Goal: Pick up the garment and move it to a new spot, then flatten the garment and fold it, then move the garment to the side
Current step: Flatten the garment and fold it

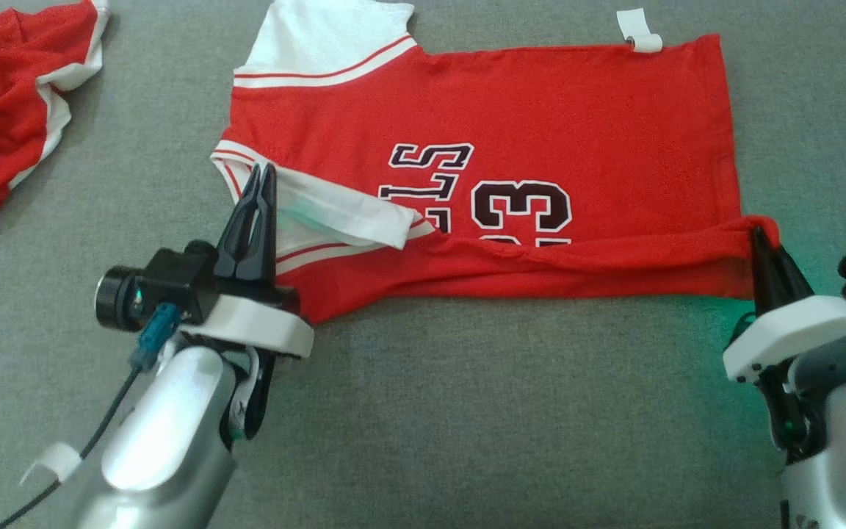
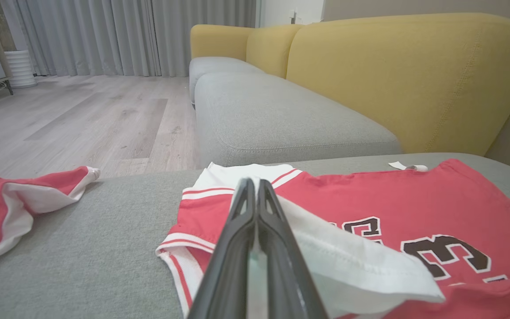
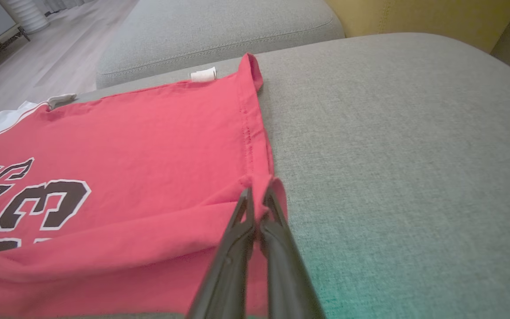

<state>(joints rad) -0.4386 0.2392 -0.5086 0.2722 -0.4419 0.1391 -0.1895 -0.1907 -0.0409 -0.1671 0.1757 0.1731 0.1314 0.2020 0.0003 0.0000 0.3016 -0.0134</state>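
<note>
The garment (image 1: 555, 125) is a red jersey with white sleeves and black number print, spread on the grey cushion (image 1: 467, 411). Its near edge is folded up over the rest. My left gripper (image 1: 261, 175) is shut on the white sleeve (image 1: 342, 213), which is lifted and turned over the print. In the left wrist view that sleeve (image 2: 352, 261) drapes to the right of the closed left gripper (image 2: 253, 182). My right gripper (image 1: 758, 236) is shut on the red hem corner at the garment's right end. The right wrist view has this corner (image 3: 277, 188) pinched at the right gripper (image 3: 255, 195).
A second red and white garment (image 1: 4, 110) lies crumpled at the far left of the cushion. A white tag (image 1: 637, 31) sticks out of the jersey's far edge. Beyond the cushion are a grey sofa seat (image 2: 272, 115), a yellow backrest (image 2: 396, 75) and wooden floor (image 2: 82, 119).
</note>
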